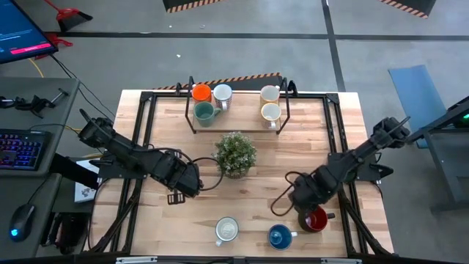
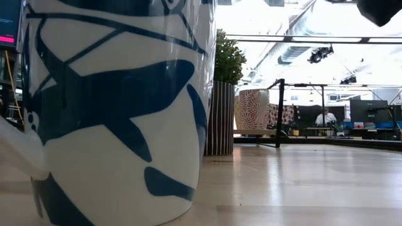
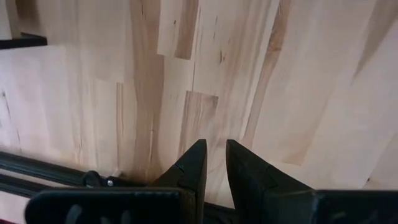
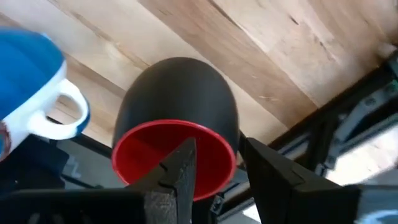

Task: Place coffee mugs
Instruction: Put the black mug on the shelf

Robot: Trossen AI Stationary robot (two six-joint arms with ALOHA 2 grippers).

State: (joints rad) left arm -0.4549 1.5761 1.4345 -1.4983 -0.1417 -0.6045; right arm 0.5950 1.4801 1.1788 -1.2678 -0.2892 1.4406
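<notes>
My right gripper [image 4: 217, 152] is open over the dark red mug [image 4: 177, 106], which stands on the table near its right near corner [image 1: 316, 220]. One finger [image 4: 180, 168] is over the red inside and the other [image 4: 273, 177] is just outside the rim, with a gap at the inner finger. The blue mug [image 1: 278, 236] and a white mug [image 1: 226, 230] stand by the near edge. The orange [image 1: 201, 92], teal-green [image 1: 204, 112] and three pale mugs sit on the far rack. My left gripper [image 3: 214, 155] is nearly shut over bare wood [image 1: 176, 196].
A leafy potted plant [image 1: 236, 152] stands mid-table between the arms. The black rack [image 1: 238, 121] spans the far side. Black frame rails run along the table's edges [image 1: 143, 139]. In the low view a blue-patterned white mug [image 2: 113, 107] fills the left. Bare wood lies between plant and near mugs.
</notes>
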